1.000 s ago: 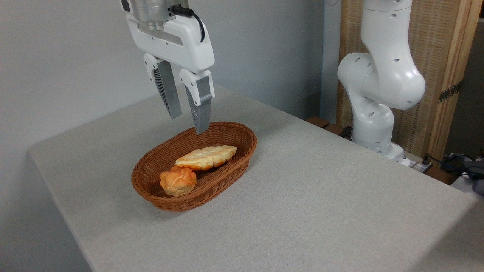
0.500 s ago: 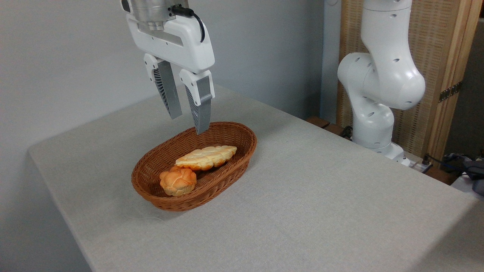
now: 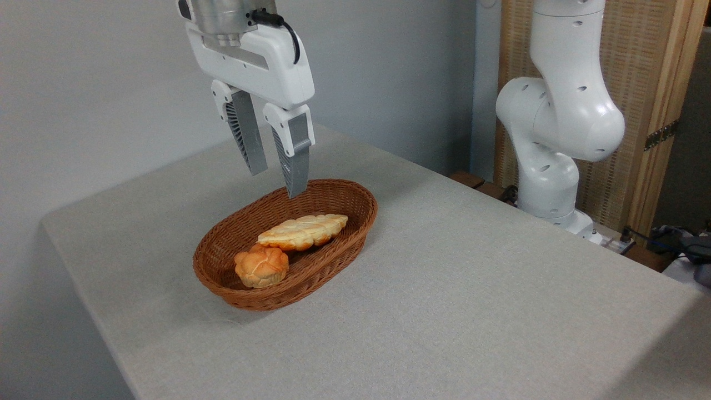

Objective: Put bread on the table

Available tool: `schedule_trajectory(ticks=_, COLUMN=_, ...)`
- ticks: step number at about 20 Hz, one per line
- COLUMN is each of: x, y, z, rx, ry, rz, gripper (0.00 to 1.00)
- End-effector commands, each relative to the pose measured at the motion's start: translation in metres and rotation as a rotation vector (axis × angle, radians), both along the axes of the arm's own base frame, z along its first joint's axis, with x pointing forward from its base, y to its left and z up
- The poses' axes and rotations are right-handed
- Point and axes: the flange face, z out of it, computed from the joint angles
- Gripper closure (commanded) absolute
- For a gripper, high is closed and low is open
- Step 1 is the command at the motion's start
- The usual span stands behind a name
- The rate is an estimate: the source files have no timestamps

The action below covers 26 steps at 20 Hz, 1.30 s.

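The gripper (image 3: pixel 276 180) hangs above the far end of the wicker basket (image 3: pixel 233 289), its two grey ribbed fingers (image 3: pixel 247 139) pointing down and wide apart, fully open. Nothing sits between them and they touch nothing; the nearer fingertip shows in front of the basket's far rim, but it hangs in the air above it. The white gripper body, with a black cable looping off its top, fills the upper part of the view at about 11 o'clock from the basket's centre.

The bread (image 3: pixel 303 231) lies inside the basket — a long, flat braided loaf, pale gold with toasted patches, its length running from about 8 o'clock to 2 o'clock along the basket. It lies below and a little toward 5 o'clock from the fingertips, well clear of them. At its 8 o'clock end a small round orange bun (image 3: pixel 261 266) sits touching or just against it, near the basket's front rim.

The basket stands on the table (image 3: pixel 472 289), whose grey cloth spreads wide toward 3 and 5 o'clock. The arm's white base (image 3: pixel 555 144) rises at the table's far right edge.
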Motion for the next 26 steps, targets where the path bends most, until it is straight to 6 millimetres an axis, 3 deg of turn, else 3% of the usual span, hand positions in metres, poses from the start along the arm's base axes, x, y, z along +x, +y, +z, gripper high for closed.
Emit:
schedule_trajectory(ticks=1, x=-0.008, y=-0.010, z=-0.011, rx=-0.028, ry=0.023, rz=-0.005, gripper=0.00)
schedule_trajectory(ticks=6, x=-0.035, y=-0.036, z=-0.038, rx=-0.062, ry=-0.011, rz=-0.038, gripper=0.00)
schedule_trajectory(ticks=12, x=-0.049, y=-0.093, z=-0.103, rx=-0.054, ry=-0.034, rz=-0.111, gripper=0.00)
schedule_trajectory(ticks=16, x=-0.056, y=-0.109, z=-0.126, rx=-0.026, ry=-0.056, rz=-0.181, gripper=0.00)
schedule_trajectory(ticks=26, x=-0.066, y=-0.115, z=-0.156, rx=0.045, ry=-0.021, rz=-0.350, gripper=0.00)
